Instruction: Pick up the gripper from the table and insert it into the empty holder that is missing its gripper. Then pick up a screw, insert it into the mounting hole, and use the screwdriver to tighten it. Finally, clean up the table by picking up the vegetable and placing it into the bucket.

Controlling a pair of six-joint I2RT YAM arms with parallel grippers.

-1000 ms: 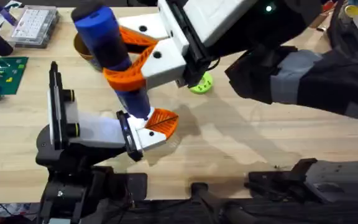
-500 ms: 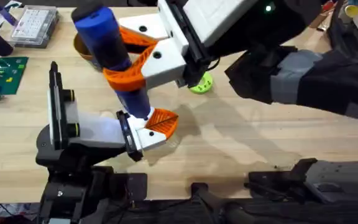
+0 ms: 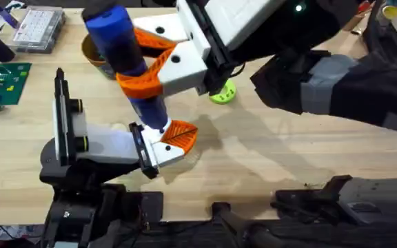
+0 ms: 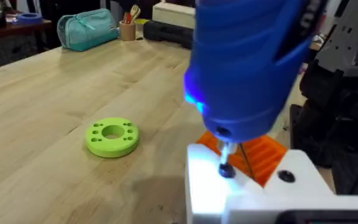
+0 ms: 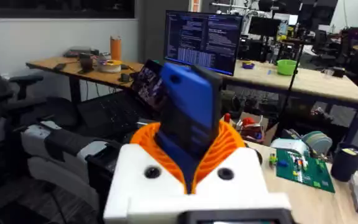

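Note:
My right gripper [image 3: 139, 77] [image 5: 191, 152] is shut on the blue screwdriver [image 3: 119, 48] [image 4: 247, 68] and holds it almost upright. In the left wrist view the silver tip rests on a dark screw [image 4: 227, 170] in the small gripper's white base [image 4: 253, 186]. That gripper [image 3: 174, 138], with its orange ribbed fin, sits at the end of the grey holder [image 3: 105, 145]. The holder's black bar with yellow-green knobs [image 3: 62, 117] stands at the left. The orange bucket [image 3: 89, 52] peeks out behind the screwdriver. The vegetable is out of view.
A bright green disc with holes [image 3: 222, 93] [image 4: 112, 137] lies on the wood table [image 3: 288, 158] behind the right arm. A clear parts box [image 3: 38, 27] and a green circuit board [image 3: 2, 83] sit at the far left. Open wood lies right of the holder.
The right gripper and the screwdriver have shifted a hair to the right; nothing else has moved.

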